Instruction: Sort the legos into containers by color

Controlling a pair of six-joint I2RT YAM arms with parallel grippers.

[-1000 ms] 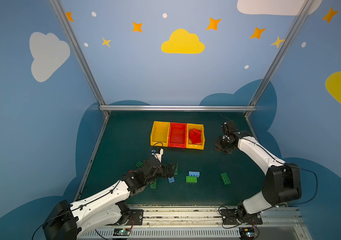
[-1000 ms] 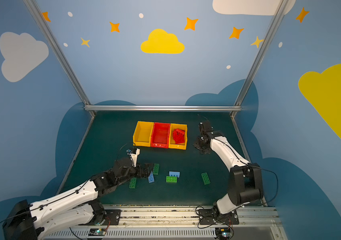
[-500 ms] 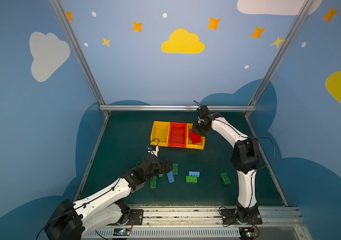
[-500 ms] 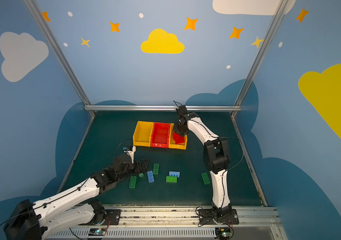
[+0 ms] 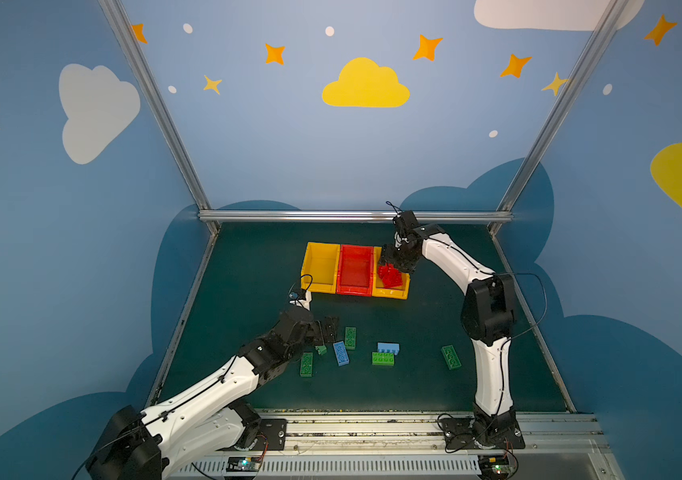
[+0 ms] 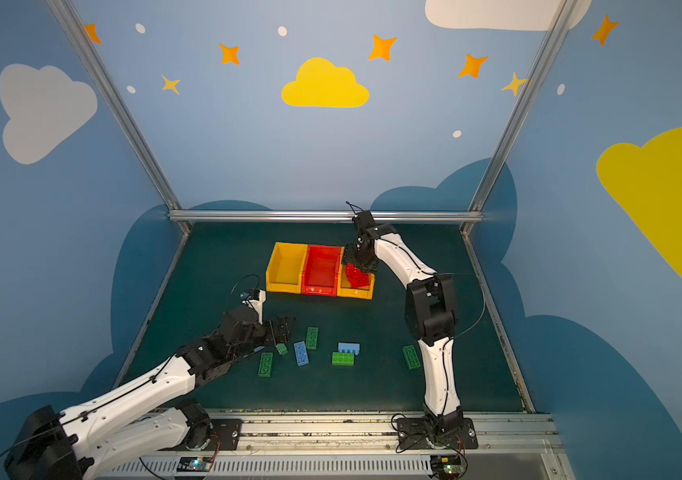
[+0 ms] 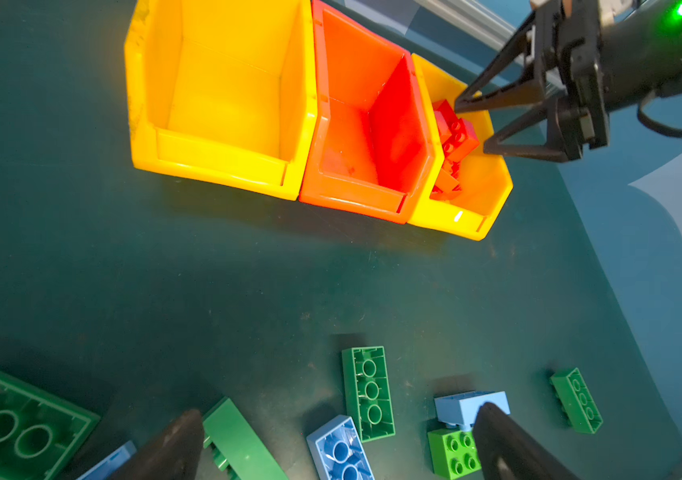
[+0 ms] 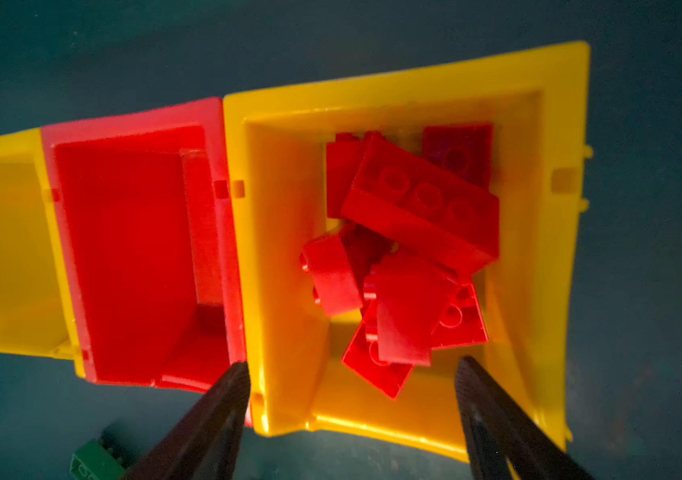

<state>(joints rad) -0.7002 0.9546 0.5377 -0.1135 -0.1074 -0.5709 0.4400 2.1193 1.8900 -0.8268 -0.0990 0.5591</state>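
Observation:
Three containers stand joined in a row: a yellow bin [image 5: 319,266], a red bin [image 5: 356,270] and a second yellow bin [image 5: 398,291]. Several red legos [image 8: 414,232] lie piled in that second yellow bin. My right gripper [image 8: 352,365] hangs just above the pile, open, with nothing between its fingers. Green legos [image 5: 350,337] [image 5: 306,364] [image 5: 450,357] and blue ones [image 5: 341,353] [image 5: 388,347] lie loose on the mat. My left gripper [image 5: 329,328] hovers open over the loose bricks on the left, holding nothing; in the left wrist view it [image 7: 339,415] spans a green and a blue brick.
The first yellow bin [image 7: 223,95] and the red bin [image 7: 356,124] hold nothing. A light blue brick [image 6: 348,347] rests against a bright green one [image 6: 342,358]. Metal frame rails [image 5: 352,216] edge the dark green mat [image 5: 414,395] at the back and sides.
The right arm swung from the mat right of the bins to above the yellow bin with the red legos, and its jaws went from shut to open. The left gripper shifted slightly left.

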